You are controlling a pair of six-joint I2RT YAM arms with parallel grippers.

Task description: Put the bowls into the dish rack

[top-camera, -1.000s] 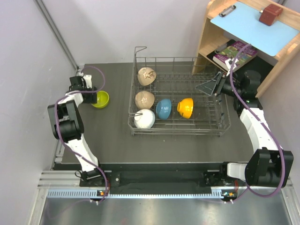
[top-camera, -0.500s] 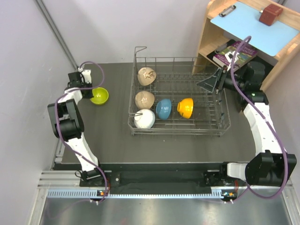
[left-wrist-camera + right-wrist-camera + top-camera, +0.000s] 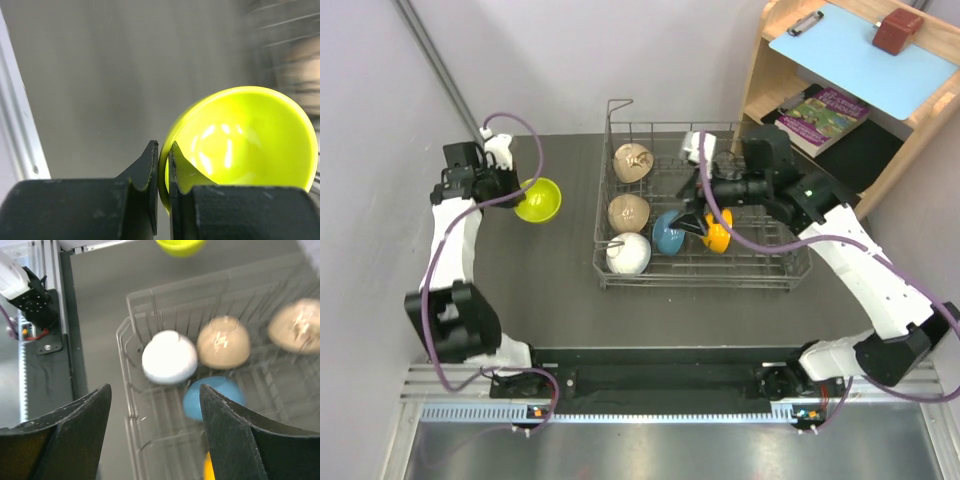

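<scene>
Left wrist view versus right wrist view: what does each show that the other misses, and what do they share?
Only the left wrist view: the left end effector pinched shut on the rim of the yellow-green bowl.
Only the right wrist view: the open right end effector, and the white bowl and blue bowl inside the dish rack.
Both: the yellow-green bowl, the dark table, and a tan bowl in the rack, blurred in the left wrist view.

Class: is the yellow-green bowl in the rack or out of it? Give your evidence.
Out. The bowl is left of the rack, its rim pinched in the left claw.
</scene>
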